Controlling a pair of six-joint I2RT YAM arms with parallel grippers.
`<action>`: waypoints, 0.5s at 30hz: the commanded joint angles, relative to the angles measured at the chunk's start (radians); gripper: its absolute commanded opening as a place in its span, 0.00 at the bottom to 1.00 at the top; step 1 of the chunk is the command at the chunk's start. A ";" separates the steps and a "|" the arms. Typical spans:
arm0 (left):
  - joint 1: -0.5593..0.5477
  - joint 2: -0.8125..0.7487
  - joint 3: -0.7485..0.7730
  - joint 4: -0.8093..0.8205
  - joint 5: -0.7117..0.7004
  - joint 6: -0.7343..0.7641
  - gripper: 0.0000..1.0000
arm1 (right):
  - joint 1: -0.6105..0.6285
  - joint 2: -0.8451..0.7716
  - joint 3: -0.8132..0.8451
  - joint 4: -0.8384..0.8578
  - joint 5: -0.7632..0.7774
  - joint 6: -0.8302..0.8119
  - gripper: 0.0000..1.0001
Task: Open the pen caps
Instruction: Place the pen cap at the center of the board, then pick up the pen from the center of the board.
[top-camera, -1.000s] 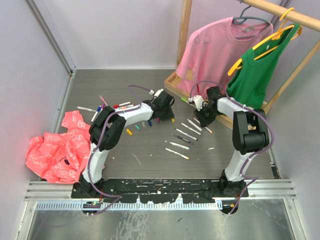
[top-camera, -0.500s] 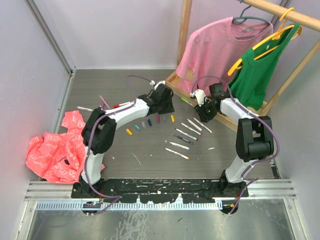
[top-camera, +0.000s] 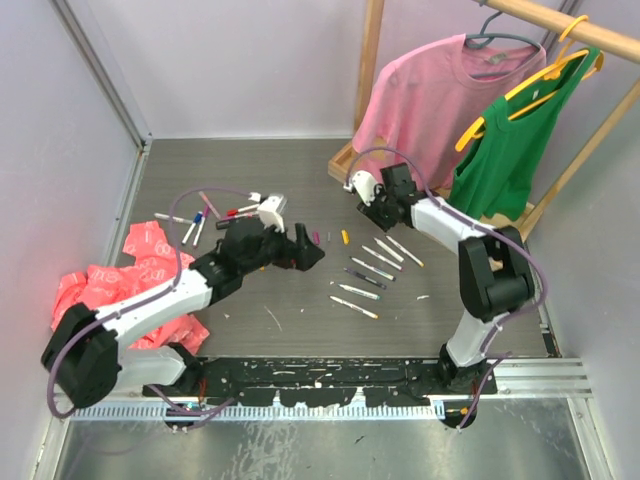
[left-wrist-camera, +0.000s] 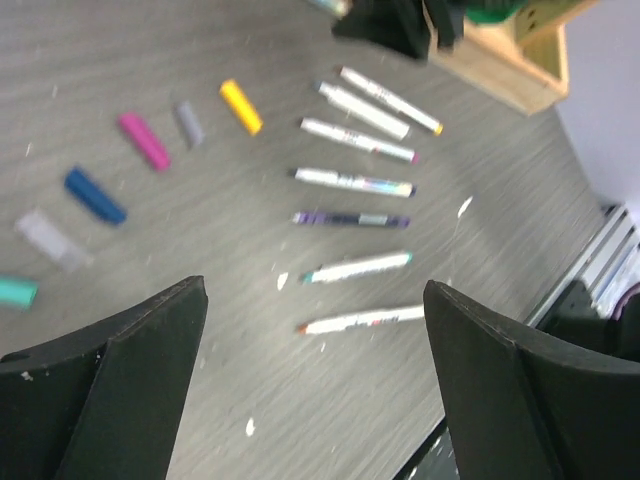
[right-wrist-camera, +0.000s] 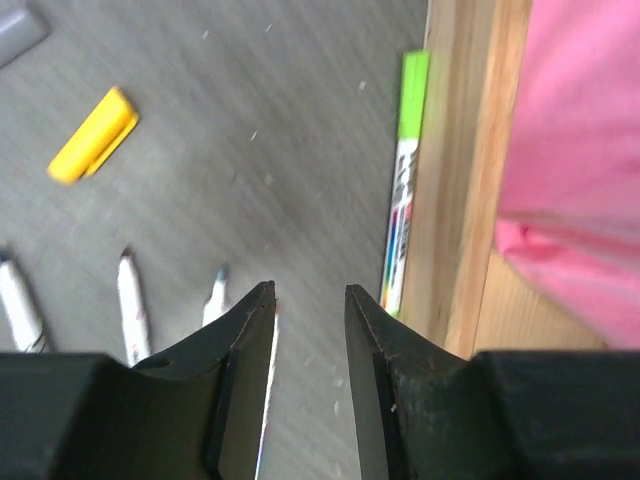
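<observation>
Several uncapped pens (left-wrist-camera: 352, 182) lie side by side on the grey table, also visible as a row of pens (top-camera: 372, 268) in the top view. Loose pen caps lie left of them: yellow (left-wrist-camera: 240, 105), grey (left-wrist-camera: 188, 122), pink (left-wrist-camera: 143, 140), blue (left-wrist-camera: 95, 195). My left gripper (left-wrist-camera: 315, 290) hovers above the table near the caps, jaws wide open and empty; in the top view the left gripper (top-camera: 308, 252) is mid-table. My right gripper (right-wrist-camera: 308, 288) stands slightly open and empty beside a green-capped pen (right-wrist-camera: 405, 200) lying along the wooden frame. More capped pens (top-camera: 205, 212) lie at the back left.
A crumpled red plastic bag (top-camera: 110, 290) lies at the left. The wooden rack base (right-wrist-camera: 470, 200) borders the right gripper; a pink shirt (top-camera: 420, 95) and a green top (top-camera: 515, 140) hang from the rack above it.
The left arm has pulled back from the far middle toward the near left, and its jaws have opened wide. The right gripper has moved left to the rack's corner and opened slightly.
</observation>
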 joint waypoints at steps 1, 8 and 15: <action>0.018 -0.178 -0.167 0.134 0.062 0.016 0.91 | 0.027 0.124 0.148 0.048 0.140 0.036 0.40; 0.018 -0.390 -0.322 0.114 0.028 -0.022 0.94 | 0.032 0.243 0.233 0.034 0.224 0.075 0.40; 0.018 -0.521 -0.408 0.104 -0.021 -0.061 0.95 | 0.032 0.284 0.222 0.081 0.309 0.105 0.40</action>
